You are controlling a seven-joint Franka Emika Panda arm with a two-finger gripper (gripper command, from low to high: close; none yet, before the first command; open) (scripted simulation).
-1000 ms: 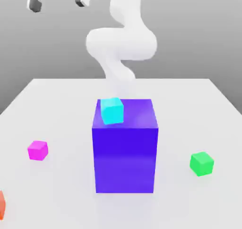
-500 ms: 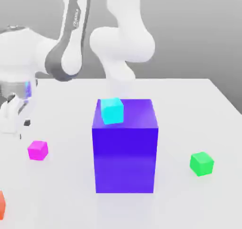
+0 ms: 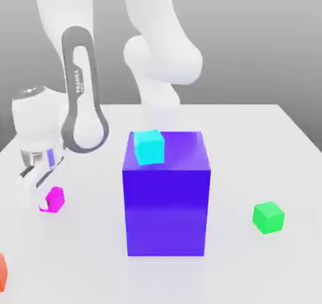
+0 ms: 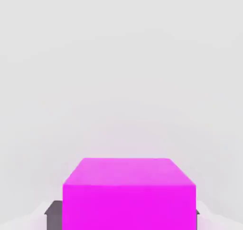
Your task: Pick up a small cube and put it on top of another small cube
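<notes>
The small magenta-pink cube (image 3: 56, 198) rests on the white table (image 3: 251, 139) at the exterior view's left. My gripper (image 3: 43, 199) has come down over it and is shut on it, with the hand covering the cube's left part. In the hand view the cube (image 4: 129, 191) sits right between my fingers, and a dark fingertip (image 4: 53, 214) presses against its side. It still looks to be on the table surface.
A big blue-purple block (image 3: 166, 202) stands mid-table with a small cyan cube (image 3: 149, 147) on its top. A small green cube (image 3: 268, 217) lies at the exterior view's right. An orange-red block (image 3: 2, 271) peeks in at the lower left edge.
The arm swung down from high up to the magenta cube, and the fingers went from wide open to shut on it. The other cubes have not moved.
</notes>
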